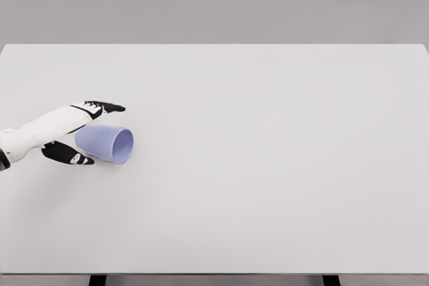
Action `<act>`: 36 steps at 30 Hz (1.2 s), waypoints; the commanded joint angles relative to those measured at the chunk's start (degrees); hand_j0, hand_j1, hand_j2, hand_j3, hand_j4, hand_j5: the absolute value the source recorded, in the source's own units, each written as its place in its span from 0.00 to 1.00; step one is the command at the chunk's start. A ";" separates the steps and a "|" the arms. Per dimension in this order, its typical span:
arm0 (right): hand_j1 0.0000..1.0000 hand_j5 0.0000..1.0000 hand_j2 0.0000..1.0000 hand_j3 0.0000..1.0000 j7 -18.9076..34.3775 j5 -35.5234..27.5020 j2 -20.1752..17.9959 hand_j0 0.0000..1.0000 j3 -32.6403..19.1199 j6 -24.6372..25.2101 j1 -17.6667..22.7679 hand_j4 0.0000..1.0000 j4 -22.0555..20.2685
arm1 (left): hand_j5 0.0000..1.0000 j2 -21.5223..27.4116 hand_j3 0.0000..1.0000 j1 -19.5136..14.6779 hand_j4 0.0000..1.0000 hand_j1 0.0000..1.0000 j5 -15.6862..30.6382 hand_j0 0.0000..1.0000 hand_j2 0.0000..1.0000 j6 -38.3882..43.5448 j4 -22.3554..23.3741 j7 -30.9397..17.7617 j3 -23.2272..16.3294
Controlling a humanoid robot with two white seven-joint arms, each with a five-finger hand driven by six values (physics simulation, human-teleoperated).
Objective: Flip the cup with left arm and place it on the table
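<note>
I see the left hand (79, 135) at the left side of the table (268, 165), its arm coming in from the left edge. The cup (106, 143) lies on its side between the dark fingers (107, 106) above and the thumb below, mouth facing right. The fingers are spread around it; I cannot tell if they actually grip it.
</note>
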 commanded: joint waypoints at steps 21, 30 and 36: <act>1.00 1.00 1.00 1.00 0.01 0.00 0.00 1.00 -0.06 0.00 0.00 1.00 0.00 | 1.00 -4.23 1.00 -4.83 1.00 1.00 -0.32 1.00 1.00 2.66 5.45 -1.80 -5.39; 1.00 1.00 1.00 1.00 0.01 0.00 0.00 1.00 0.03 0.00 0.00 1.00 0.00 | 1.00 -5.37 1.00 -4.83 1.00 1.00 -0.85 1.00 1.00 2.66 6.07 -1.89 -5.39; 1.00 1.00 1.00 1.00 0.01 0.00 0.00 1.00 0.03 0.00 0.00 1.00 0.00 | 1.00 -6.25 1.00 -4.83 1.00 1.00 -1.29 1.00 1.00 2.66 6.86 -1.89 -5.48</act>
